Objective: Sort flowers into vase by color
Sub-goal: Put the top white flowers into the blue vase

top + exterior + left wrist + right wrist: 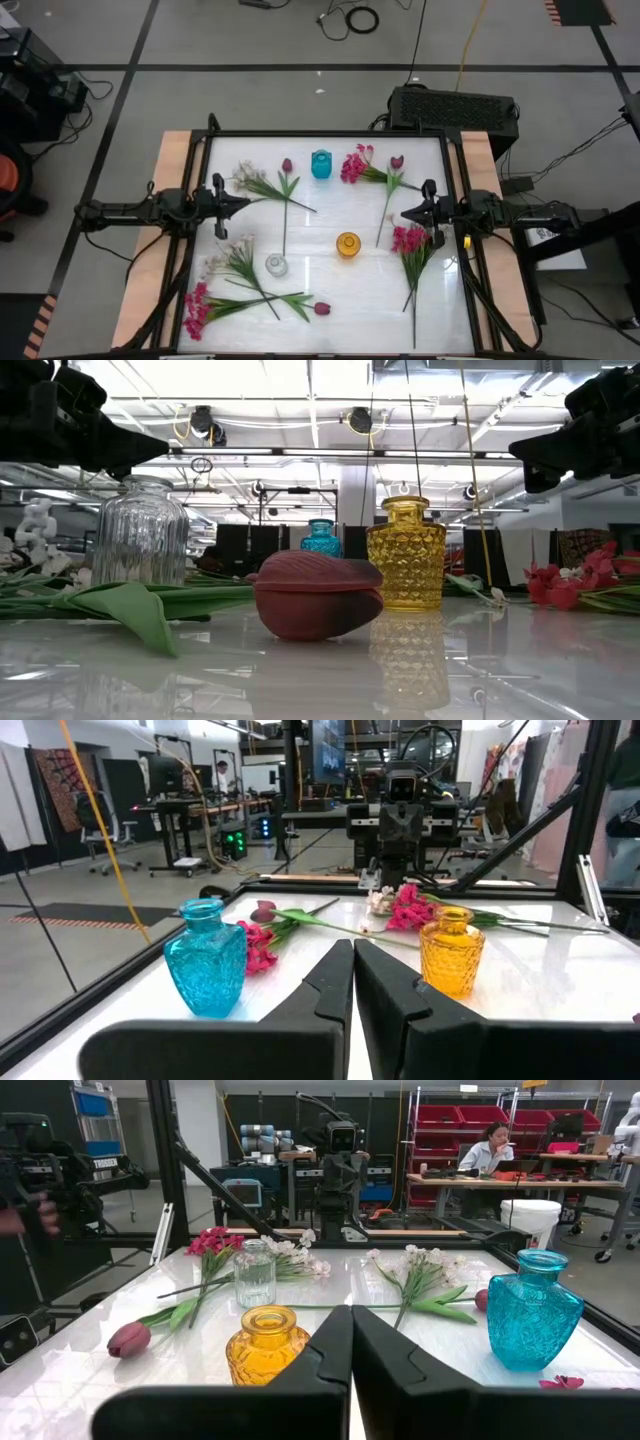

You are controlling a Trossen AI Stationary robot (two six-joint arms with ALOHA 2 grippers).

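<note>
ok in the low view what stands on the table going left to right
clear glass vase → maroon tulip head → yellow vase → magenta blooms; the blue vase overlaps, farther back.

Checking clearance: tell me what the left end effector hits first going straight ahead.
Likely the right end effector, facing it across the table. The left end effector seems high enough to clear the flowers between; depth is unclear.

White table (330, 300) carries scattered flowers (412, 250) and three vases (348, 245).
</note>
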